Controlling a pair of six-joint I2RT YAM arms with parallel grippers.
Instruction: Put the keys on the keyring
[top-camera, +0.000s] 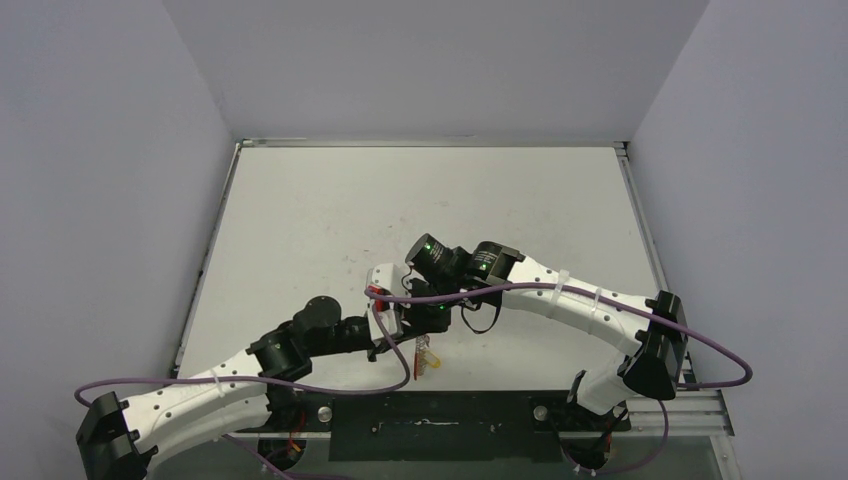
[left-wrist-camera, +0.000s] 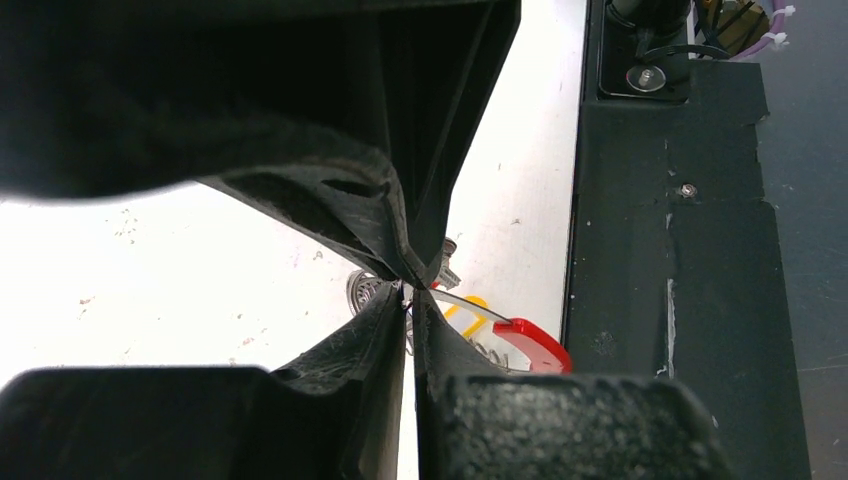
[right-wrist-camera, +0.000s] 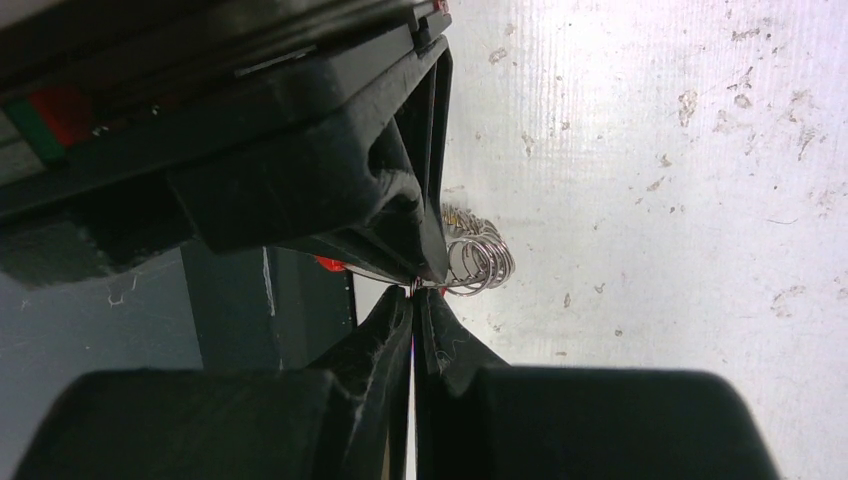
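Both grippers meet well above the table's near middle. My left gripper is shut, pinching a thin silver wire of the keyring. That wire runs on to a curved red sleeve. My right gripper is also shut on the keyring wire, tip to tip with the left one. The silver coil bulges beside the tips. A key's yellow head shows behind the wire. In the top view the keys dangle below the grippers, red and yellow; their blades are hidden.
The black base plate runs along the near edge, right beside the dangling keys. Purple cables loop over both arms. Grey walls enclose the white table on three sides.
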